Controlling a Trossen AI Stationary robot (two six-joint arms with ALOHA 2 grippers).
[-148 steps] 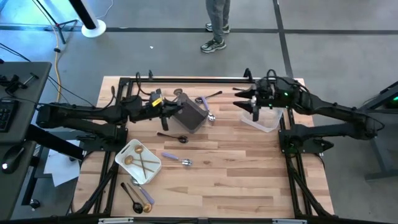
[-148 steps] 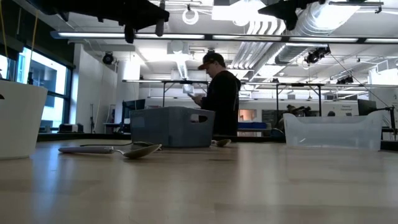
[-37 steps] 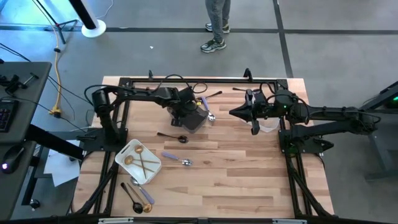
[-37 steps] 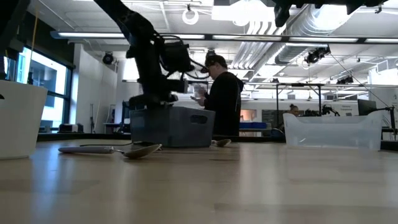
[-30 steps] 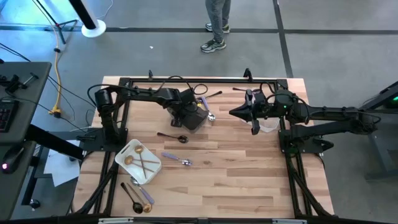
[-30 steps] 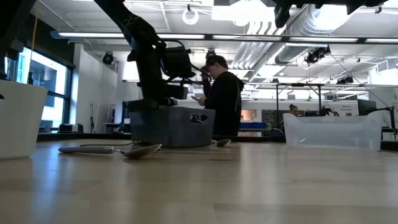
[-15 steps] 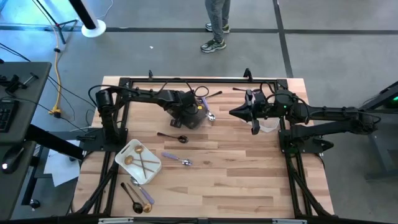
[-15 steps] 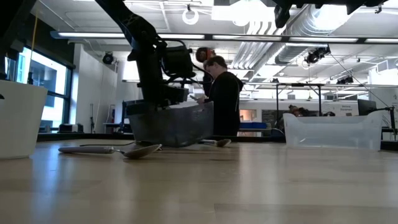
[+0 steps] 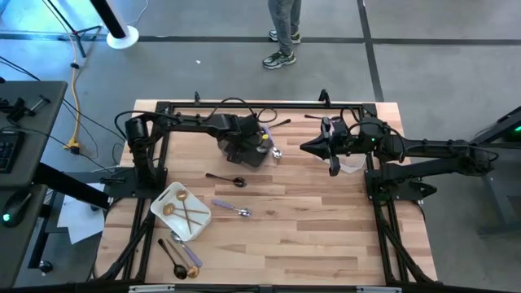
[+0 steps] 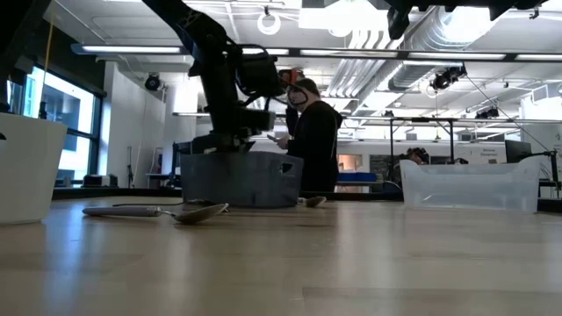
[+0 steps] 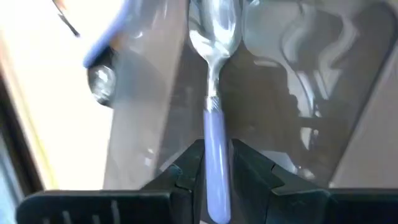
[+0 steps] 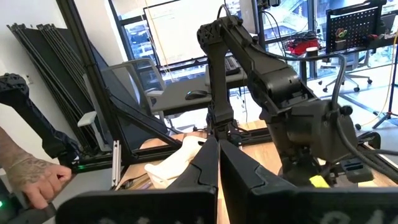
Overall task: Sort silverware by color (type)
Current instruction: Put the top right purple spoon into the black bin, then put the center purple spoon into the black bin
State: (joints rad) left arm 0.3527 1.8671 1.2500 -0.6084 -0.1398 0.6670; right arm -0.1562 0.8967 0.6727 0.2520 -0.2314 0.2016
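Note:
My left gripper (image 9: 244,146) hangs over the grey bin (image 9: 247,155), which stands at the far middle of the table. It is part open around a lilac-handled spoon (image 11: 214,93) whose silver bowl points away from the fingers. My right gripper (image 9: 305,147) is shut and empty, held high beside the clear tub (image 9: 352,156). Loose silverware lies on the wood: a black spoon (image 9: 225,179), a lilac-handled spoon (image 9: 232,209), and several pieces (image 9: 181,256) near the front left corner. Gold pieces lie in the white tray (image 9: 181,207). My left gripper has the spoon's lilac handle (image 11: 216,158) between its two fingers (image 11: 189,171), which lie along the handle. The fingers come from above, pointing down into the bin. The spoon lies in the bin, bowl ahead of the fingers; whether its bowl touches the bin floor is blurred.
A silver spoon (image 9: 277,152) lies beside the bin and a black fork (image 9: 275,124) lies near the far edge. A person (image 10: 312,132) stands beyond the table. A hand (image 12: 31,177) shows in the right wrist view. Bare wood spans the table's middle and right front.
My left gripper has come down over the grey bin. The bin tipped for a moment, its right end lifted, and now sits flat again, slightly shifted. My right gripper has moved a little sideways and shut.

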